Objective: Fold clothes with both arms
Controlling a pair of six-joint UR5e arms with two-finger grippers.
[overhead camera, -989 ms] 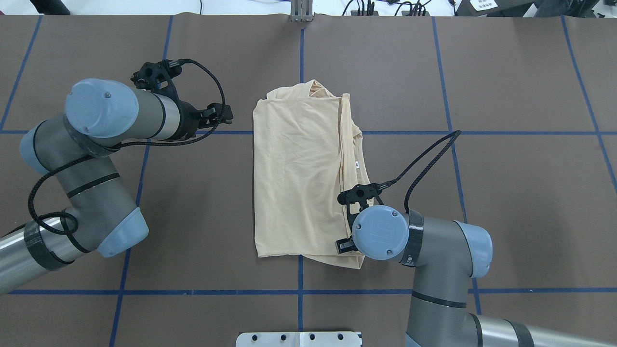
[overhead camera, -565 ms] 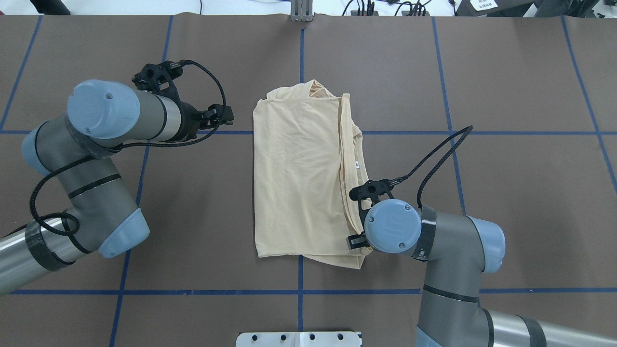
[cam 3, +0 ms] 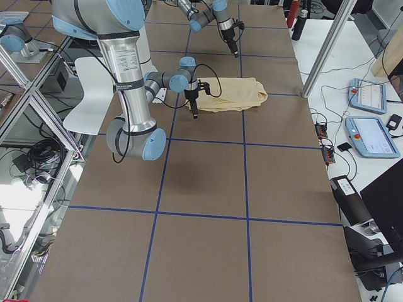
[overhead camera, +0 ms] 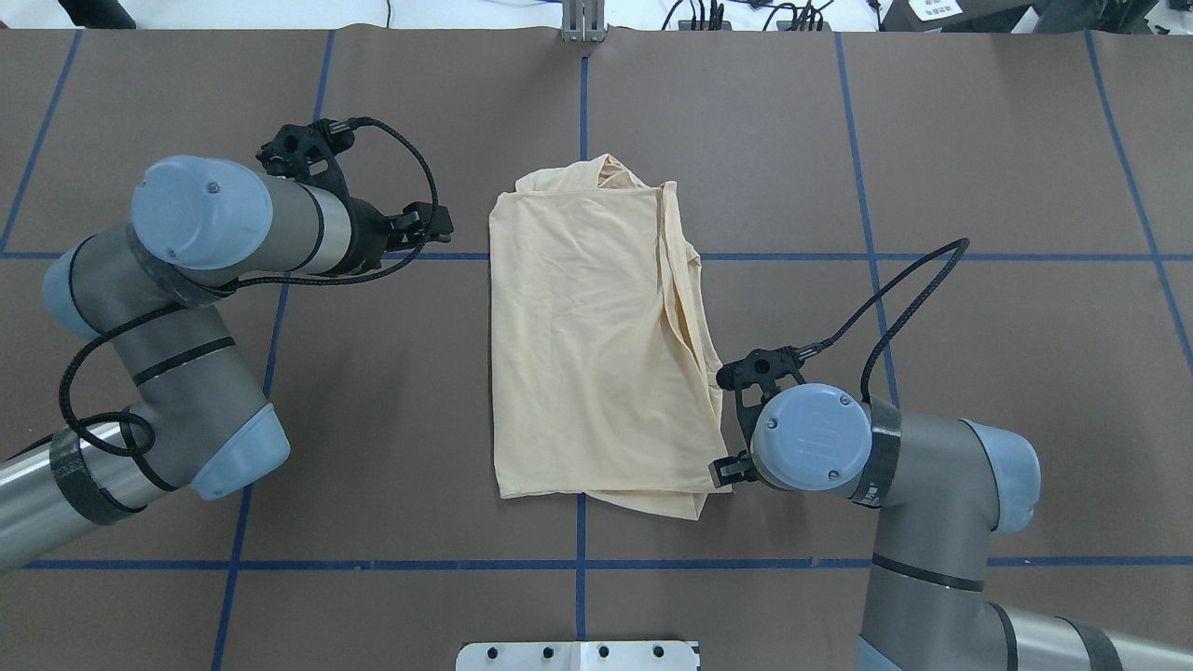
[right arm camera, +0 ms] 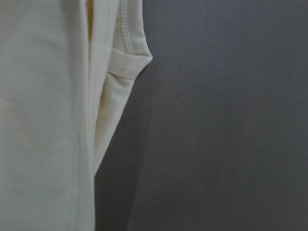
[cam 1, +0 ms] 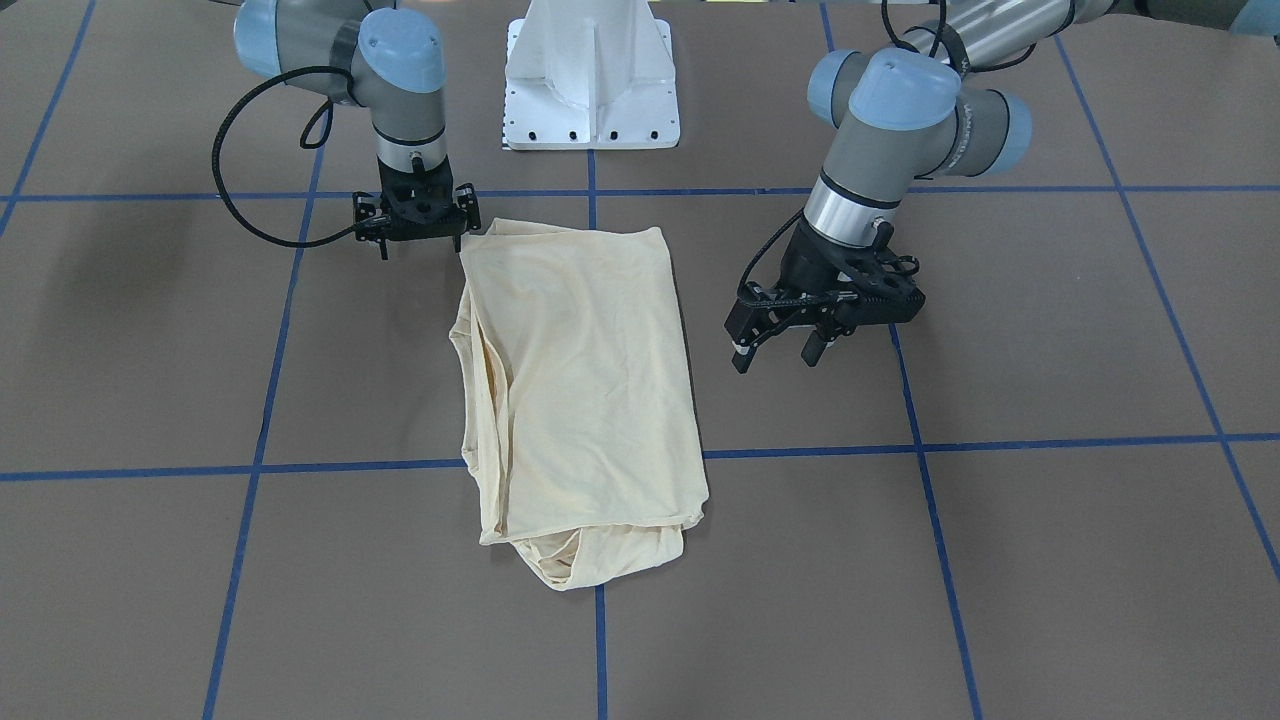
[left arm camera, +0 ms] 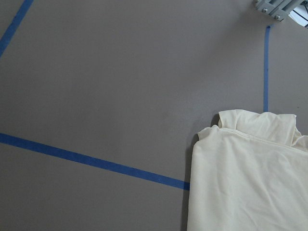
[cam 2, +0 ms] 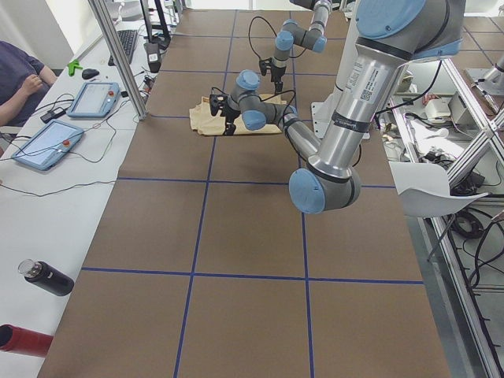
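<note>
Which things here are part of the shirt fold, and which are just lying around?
Job: cream T-shirt, folded; left tool, open beside it; right tool, open by its corner.
Lying about: two teach pendants, black bottle, red cylinder, all on the white side bench.

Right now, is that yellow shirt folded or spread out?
Folded. The shirt lies as a narrow rectangle with stacked layers along one long edge and no sleeves sticking out.

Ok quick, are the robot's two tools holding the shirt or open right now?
Left tool: open, holding nothing.
Right tool: looks open, beside the shirt, holding nothing.
</note>
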